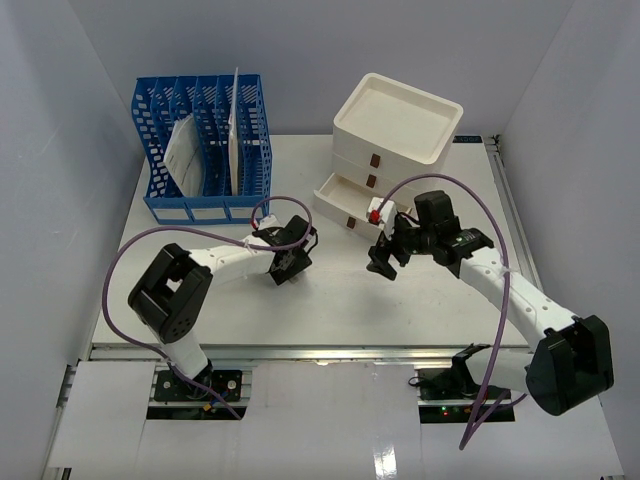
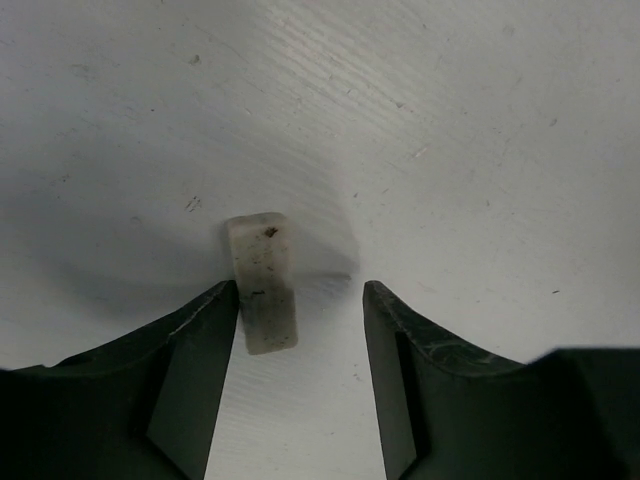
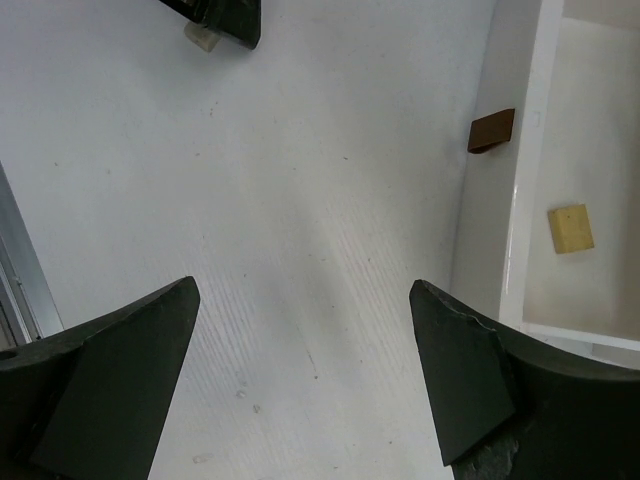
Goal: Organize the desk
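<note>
On my screen the room is a plain enclosure, with pale walls [image 1: 60, 150] closing in on the left, back and right. The worktop [image 1: 340, 310] fills the floor of it: a flat matte white slab with a metal rail [image 1: 516, 225] along its right edge. Up close its surface shows fine brushed lines, a few dark specks and small scuffs.

My left arm [image 1: 215, 260] reaches in low towards the middle and my right arm [image 1: 510, 290] angles in from the right. Each arm trails a purple cable.

A blue file rack [image 1: 205, 150] stands at the back left with papers [image 1: 185, 150] leaning in its slots. A white drawer box [image 1: 395, 125] sits at the back right, its bottom drawer [image 1: 340, 205] pulled out.

The left fingers [image 1: 284, 274] are down at the worktop near its middle, parted around a small, grubby white eraser [image 2: 263, 280]. It lies flat, close against one finger, with a clear gap to the other. The right fingers [image 1: 382, 264] stand wide apart with nothing between them, over bare surface just beside the open drawer.

Inside that drawer lies a small yellow block [image 3: 570, 228]. A brown handle [image 3: 492, 131] sticks out from the drawer front.
</note>
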`<action>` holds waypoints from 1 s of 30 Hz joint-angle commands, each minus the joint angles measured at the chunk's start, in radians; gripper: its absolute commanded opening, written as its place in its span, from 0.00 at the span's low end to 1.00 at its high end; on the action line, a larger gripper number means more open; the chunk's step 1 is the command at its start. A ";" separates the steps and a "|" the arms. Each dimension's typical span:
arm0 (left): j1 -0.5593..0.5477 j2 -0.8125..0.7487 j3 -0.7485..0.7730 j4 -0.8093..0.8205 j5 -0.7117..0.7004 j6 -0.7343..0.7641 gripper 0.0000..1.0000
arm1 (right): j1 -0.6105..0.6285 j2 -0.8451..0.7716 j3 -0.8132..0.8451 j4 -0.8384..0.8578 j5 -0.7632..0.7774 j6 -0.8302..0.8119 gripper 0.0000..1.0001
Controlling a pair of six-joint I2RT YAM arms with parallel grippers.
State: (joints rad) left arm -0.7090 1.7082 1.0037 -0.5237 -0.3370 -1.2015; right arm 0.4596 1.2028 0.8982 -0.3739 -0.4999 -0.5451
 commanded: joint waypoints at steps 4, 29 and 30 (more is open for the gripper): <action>0.006 0.101 -0.082 -0.120 0.054 0.099 0.48 | -0.053 -0.091 -0.029 0.054 -0.139 0.010 0.92; 0.052 0.218 0.615 0.126 0.236 0.100 0.18 | -0.206 -0.166 -0.075 0.063 -0.260 -0.013 0.92; 0.060 0.274 0.651 0.121 0.259 0.086 0.21 | -0.212 -0.166 -0.079 0.067 -0.266 -0.012 0.92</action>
State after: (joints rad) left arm -0.6900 1.8672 1.5068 -0.4422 -0.1212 -1.0513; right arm 0.2730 1.0603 0.8344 -0.3397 -0.7208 -0.5496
